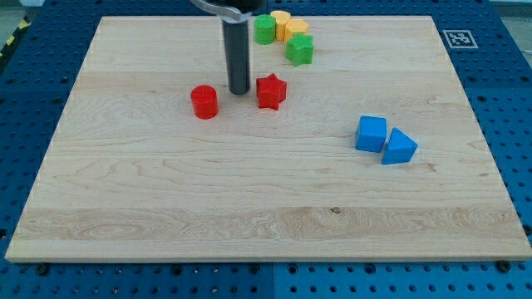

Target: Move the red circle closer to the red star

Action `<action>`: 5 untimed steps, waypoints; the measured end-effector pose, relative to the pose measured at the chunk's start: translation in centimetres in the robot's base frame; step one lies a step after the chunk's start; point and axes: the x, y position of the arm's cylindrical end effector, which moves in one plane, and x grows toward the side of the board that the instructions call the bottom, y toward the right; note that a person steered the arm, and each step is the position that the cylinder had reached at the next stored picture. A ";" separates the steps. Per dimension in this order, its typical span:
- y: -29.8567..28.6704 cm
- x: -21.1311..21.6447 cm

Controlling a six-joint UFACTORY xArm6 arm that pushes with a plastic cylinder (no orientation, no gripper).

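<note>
Here, on a pale wooden surface [266,208], the xArm6's dark rod stands upright with its tip [239,91] planted in the gap between the two red blocks. The red circle [204,102] sits just to the view's left of the tip and slightly toward the view's bottom, near it but apparently not touching. The red star [271,91] lies just to the view's right of the tip, about level with it.

The task looks well advanced but not finished: the pair are already near one another, yet a gap remains, and the rod itself occupies it. To close that gap, the tip would likely need to come round to the circle's far left side and push rightward.

There is no claw on this arm, so nothing is spread, pressed together or pinching; only the rod works the blocks.

Farther off, toward the view's top right of the tip, a green cylinder [264,29], a yellow block [287,26] and a green star [300,50] cluster together. A blue cube [371,133] and a blue triangle [399,148] sit touching, well apart to the lower right.
</note>
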 end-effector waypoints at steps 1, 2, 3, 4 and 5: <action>-7.9 -1.0; -12.4 2.2; -11.1 3.3; -8.4 4.0; -4.2 4.2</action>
